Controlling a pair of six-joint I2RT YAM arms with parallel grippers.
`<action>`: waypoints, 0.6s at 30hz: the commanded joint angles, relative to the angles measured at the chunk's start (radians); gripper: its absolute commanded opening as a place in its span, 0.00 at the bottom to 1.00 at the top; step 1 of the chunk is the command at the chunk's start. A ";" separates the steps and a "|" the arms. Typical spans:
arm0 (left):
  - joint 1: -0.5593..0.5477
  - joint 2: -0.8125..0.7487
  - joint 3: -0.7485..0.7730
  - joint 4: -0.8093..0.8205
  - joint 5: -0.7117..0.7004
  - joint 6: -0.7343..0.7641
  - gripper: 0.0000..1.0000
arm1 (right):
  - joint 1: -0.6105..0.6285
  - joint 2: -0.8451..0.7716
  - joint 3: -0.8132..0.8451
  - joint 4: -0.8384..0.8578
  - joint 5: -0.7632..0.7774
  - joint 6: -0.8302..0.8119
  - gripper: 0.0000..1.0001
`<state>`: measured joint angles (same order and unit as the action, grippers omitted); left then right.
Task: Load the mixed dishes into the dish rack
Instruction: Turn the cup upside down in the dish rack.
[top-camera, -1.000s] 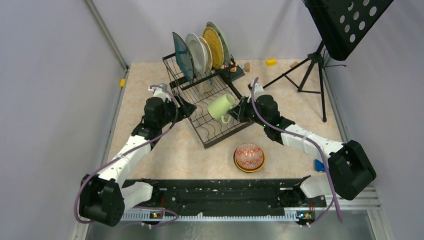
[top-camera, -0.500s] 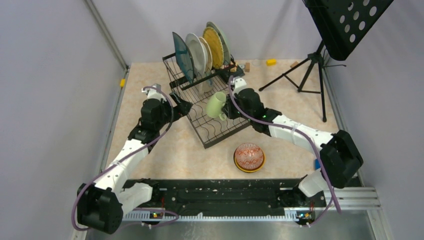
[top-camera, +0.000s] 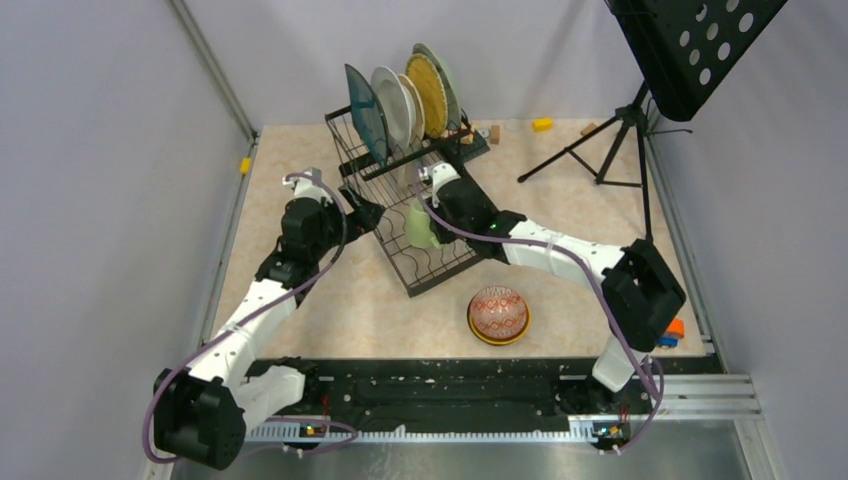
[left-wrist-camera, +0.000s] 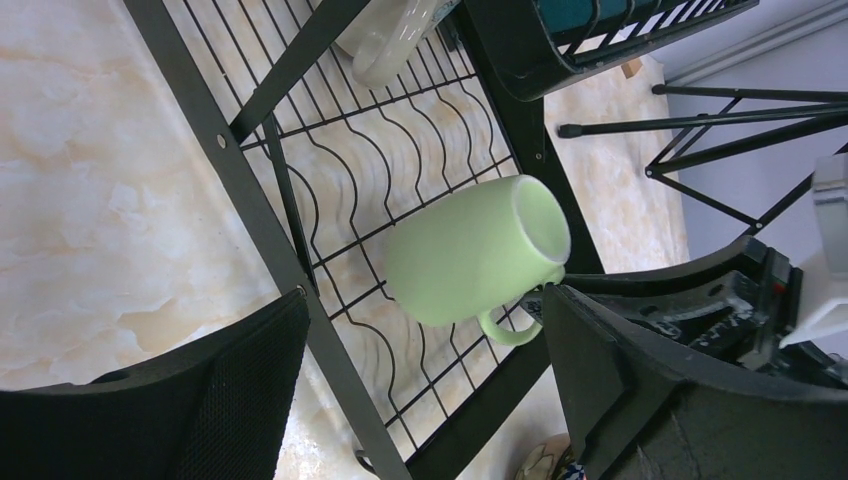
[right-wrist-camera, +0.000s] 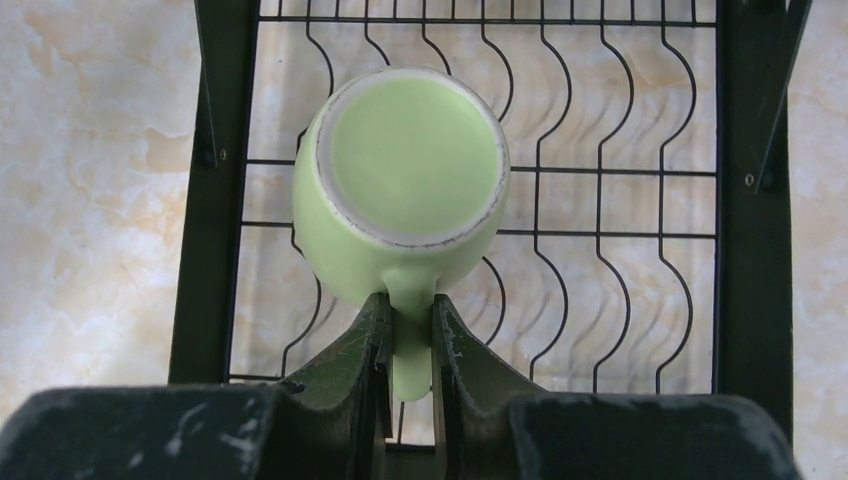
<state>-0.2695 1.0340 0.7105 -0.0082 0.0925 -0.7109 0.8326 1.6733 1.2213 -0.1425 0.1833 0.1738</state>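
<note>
right gripper (right-wrist-camera: 408, 345), clamped on the handle of the light-green mug (right-wrist-camera: 405, 170), has swung it over the dish rack (right-wrist-camera: 738, 200), nearly loaded; left gripper (top-camera: 362, 214) just opened, empty

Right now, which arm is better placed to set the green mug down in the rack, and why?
Right. The right arm has its jaws shut on the handle of the mug, holding it over the rack. The left arm sits at the rack's edge, jaws open and empty.
</note>
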 joint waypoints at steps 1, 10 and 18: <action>0.001 -0.019 0.001 0.026 0.013 0.014 0.90 | 0.039 0.026 0.103 0.069 0.078 -0.034 0.00; 0.003 -0.020 0.011 0.028 0.018 0.000 0.90 | 0.090 0.098 0.091 0.213 0.250 -0.080 0.00; 0.003 -0.016 0.016 0.020 0.016 0.003 0.89 | 0.109 0.159 0.094 0.281 0.309 -0.140 0.00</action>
<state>-0.2695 1.0317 0.7105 -0.0093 0.1001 -0.7082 0.9230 1.8194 1.2640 -0.0086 0.4206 0.0784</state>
